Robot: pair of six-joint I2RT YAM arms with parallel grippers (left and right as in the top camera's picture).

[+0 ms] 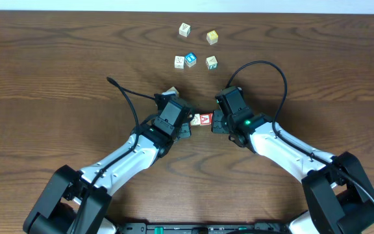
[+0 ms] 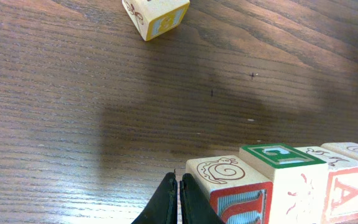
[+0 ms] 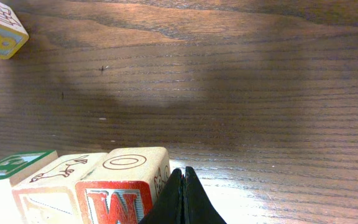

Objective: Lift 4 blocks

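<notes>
Wood on wood: the row of blocks (image 1: 202, 119), four cubes touching face to face, lies at the middle of the surface (image 1: 57, 71). The left arm (image 1: 135, 146) is at its left end and the right arm (image 1: 284, 146) at its right end. The left jaws are pinched fully together with nothing between them, and so are the right jaws. Each closed tip is set against an end cube like a blunt thumb. Whether the row has left the surface yet, I cannot tell.

The lift looks to depend on squeeze alone (nothing cradles the cubes from below), and that is where I would expect trouble. The two inner cubes, the green-topped block (image 2: 281, 155) among them, are held only by their neighbours' pressure. If one arm rises faster or eases off, the row could hinge in the middle and drop them. The tips are narrow too, so a push off-centre on the red W block (image 3: 114, 202) might twist it out sideways.

A yellow block (image 2: 156, 15) lies just beyond the left jaws, and a falling cube could knock it. The spare blocks (image 1: 190, 60) farther back are apart, except for a white and a blue one side by side.
</notes>
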